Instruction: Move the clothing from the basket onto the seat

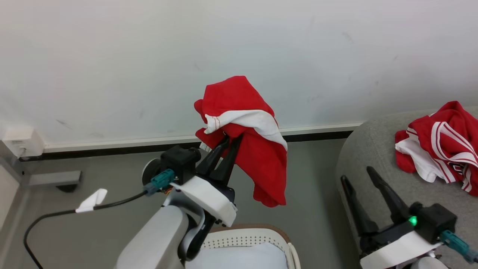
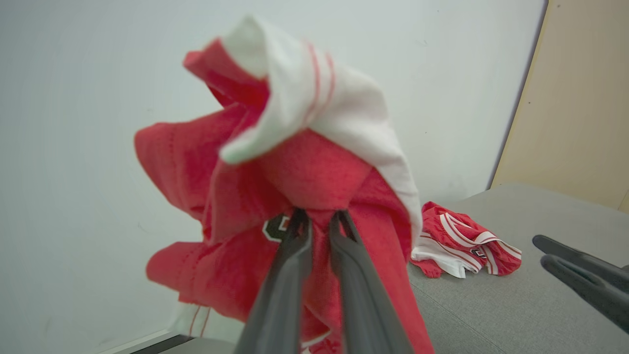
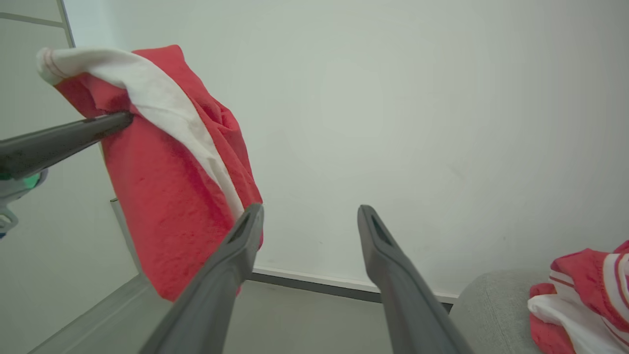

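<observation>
My left gripper point(image 1: 231, 139) is shut on a red garment with a white panel point(image 1: 257, 149), held up in the air above the basket point(image 1: 257, 239) and in front of the wall. In the left wrist view the cloth point(image 2: 275, 187) drapes over and around the closed fingers point(image 2: 290, 265). A second red and white garment point(image 1: 444, 145) lies crumpled on the grey seat point(image 1: 373, 157) at the right. My right gripper point(image 1: 362, 173) stands open and empty at the seat's near edge. The right wrist view shows its spread fingers point(image 3: 393, 260) and the held garment point(image 3: 167, 196) at the left.
The white wall and dark baseboard point(image 1: 112, 149) run behind the held garment. A wall socket box point(image 1: 22, 144) sits at the far left, and a black cable point(image 1: 74, 211) trails from my left wrist. Pale cloth point(image 1: 242, 257) lines the basket.
</observation>
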{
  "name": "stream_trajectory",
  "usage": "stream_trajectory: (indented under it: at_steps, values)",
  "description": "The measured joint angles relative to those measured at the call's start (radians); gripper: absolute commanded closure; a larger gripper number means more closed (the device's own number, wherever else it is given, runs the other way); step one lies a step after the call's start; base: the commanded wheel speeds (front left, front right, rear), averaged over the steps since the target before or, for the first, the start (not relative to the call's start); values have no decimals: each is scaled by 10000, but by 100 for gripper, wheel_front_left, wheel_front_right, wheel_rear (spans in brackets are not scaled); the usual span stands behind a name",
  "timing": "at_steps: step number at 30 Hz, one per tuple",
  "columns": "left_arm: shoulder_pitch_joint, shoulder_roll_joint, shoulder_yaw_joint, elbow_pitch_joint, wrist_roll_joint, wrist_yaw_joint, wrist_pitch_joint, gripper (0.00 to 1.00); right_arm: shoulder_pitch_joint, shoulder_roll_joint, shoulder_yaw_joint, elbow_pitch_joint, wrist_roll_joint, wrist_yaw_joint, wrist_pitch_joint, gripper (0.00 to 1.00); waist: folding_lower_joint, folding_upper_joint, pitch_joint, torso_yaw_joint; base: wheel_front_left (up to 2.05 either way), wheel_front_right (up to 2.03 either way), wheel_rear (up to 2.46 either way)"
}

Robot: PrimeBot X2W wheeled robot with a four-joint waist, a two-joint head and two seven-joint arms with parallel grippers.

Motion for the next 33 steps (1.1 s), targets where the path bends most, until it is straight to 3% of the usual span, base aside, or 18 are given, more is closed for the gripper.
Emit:
stream_trajectory:
  at_steps: [10, 20, 28, 33]
  values:
    - [126, -247, -606, -119, 63, -117, -4, 100, -1201, -441, 2259, 642, 410, 0, 2, 0, 1, 0, 48, 501, 0, 0, 0]
    - [479, -566, -1900, -69, 203, -529, 69, 100, -2278, -1012, 4481, 2004, 1749, 0, 2, 0, 1, -1, -96, 1471, 0, 0, 0]
    - [513, -717, -2566, -92, 40, -702, 102, 100, -2717, -1057, 6121, 3005, 2826, 0, 0, 0, 1, 0, -351, 2409, 0, 0, 0]
    - [510, -709, -2771, -136, -21, -742, 150, 100, -3080, -932, 6439, 3430, 3043, 0, 2, 0, 0, 0, -499, 2824, 0, 0, 0]
